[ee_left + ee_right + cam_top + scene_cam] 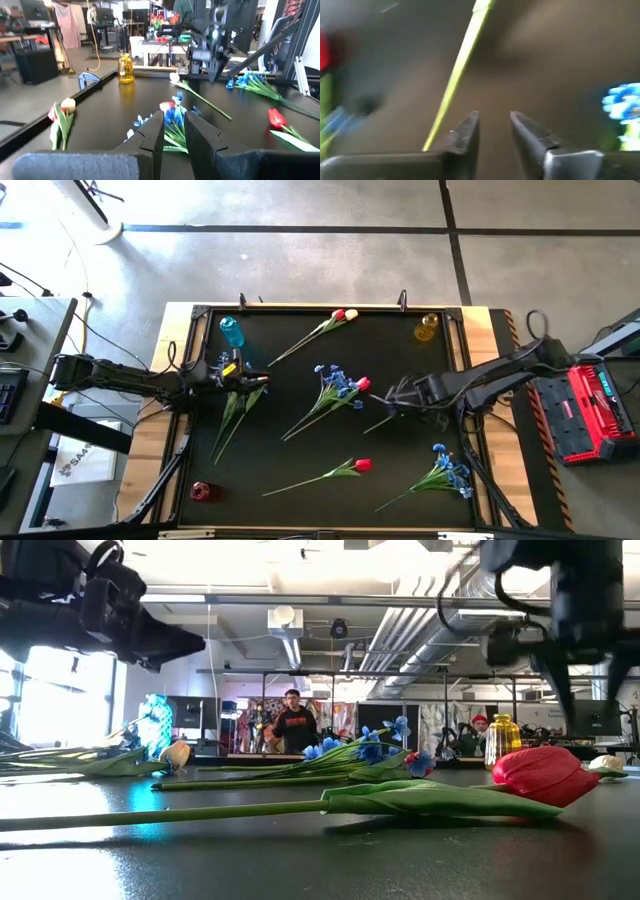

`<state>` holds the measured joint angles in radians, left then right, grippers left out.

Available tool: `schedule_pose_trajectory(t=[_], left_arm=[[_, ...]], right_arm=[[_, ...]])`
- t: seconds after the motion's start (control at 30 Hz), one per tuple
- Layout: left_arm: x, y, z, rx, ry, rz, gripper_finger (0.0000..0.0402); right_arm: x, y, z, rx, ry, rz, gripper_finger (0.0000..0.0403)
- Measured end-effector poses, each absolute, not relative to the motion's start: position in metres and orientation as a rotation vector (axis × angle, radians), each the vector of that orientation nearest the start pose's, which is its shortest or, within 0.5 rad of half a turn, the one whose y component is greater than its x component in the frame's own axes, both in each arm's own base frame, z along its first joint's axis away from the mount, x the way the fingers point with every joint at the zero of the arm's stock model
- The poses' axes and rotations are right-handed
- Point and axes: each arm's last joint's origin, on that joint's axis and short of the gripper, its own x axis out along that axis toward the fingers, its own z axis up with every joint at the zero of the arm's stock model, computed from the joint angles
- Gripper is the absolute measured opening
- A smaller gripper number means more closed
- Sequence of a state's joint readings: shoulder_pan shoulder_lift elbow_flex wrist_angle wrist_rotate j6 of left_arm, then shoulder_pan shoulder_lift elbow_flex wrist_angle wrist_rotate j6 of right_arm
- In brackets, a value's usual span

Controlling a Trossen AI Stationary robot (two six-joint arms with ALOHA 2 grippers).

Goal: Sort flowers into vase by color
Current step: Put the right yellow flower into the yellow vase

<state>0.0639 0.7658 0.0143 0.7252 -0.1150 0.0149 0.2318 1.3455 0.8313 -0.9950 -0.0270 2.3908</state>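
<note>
Flowers lie spread over the black table. My left gripper (pixel 250 376) hovers open and empty above a bunch of green stems (pixel 235 408) near the blue vase (pixel 232 332). My right gripper (pixel 392 395) points down over a cream tulip (pixel 174 77), and its stem (pixel 455 85) lies just beside the slightly open fingers, which touch nothing. A blue spray with a red tulip (pixel 340 385) lies at the centre. A red tulip (pixel 355 467) and another blue spray (pixel 450 472) rest nearer the front edge. A red and cream pair (pixel 340 315) lies at the far edge.
A yellow vase (pixel 427 327) stands at the far right corner and a red vase (pixel 201 491) at the near left corner. People stand in the room beyond the table (pixel 294 725). A red case (pixel 592 408) sits right of the table.
</note>
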Motion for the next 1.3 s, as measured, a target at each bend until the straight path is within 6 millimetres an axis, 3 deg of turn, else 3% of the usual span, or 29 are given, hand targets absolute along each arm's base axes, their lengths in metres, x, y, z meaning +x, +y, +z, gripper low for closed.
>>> schedule_pose_trajectory(t=[0.1, 0.2, 0.3, 0.43, 0.7, 0.97, 1.3], left_arm=[[0.146, 0.013, 0.162, 0.037, 0.011, 0.184, 0.0062], [0.146, 0.013, 0.163, 0.037, 0.000, 0.184, 0.0062], [0.146, 0.013, 0.164, 0.040, -0.004, 0.182, 0.0062], [0.146, 0.012, 0.164, 0.057, -0.003, 0.153, 0.0062], [0.146, 0.012, 0.163, 0.030, 0.001, 0.152, 0.0062], [0.146, 0.012, 0.162, 0.011, 0.010, 0.151, 0.0062], [0.146, 0.012, 0.162, 0.020, 0.012, 0.156, 0.0062]], right_arm=[[0.211, 0.044, 0.182, 1.664, 0.912, -1.659, 0.0143], [0.217, 0.033, 0.174, 1.642, 0.836, -1.717, 0.0157], [0.222, 0.022, 0.169, 1.604, 0.740, -1.749, 0.0154], [0.221, 0.014, 0.165, 1.571, 0.747, -1.794, 0.0144], [0.213, 0.013, 0.160, 1.533, 0.756, -1.863, 0.0138], [0.204, 0.009, 0.138, 1.554, 0.700, -1.858, 0.0138], [0.202, 0.001, 0.137, 1.541, 0.680, -1.869, 0.0131]])
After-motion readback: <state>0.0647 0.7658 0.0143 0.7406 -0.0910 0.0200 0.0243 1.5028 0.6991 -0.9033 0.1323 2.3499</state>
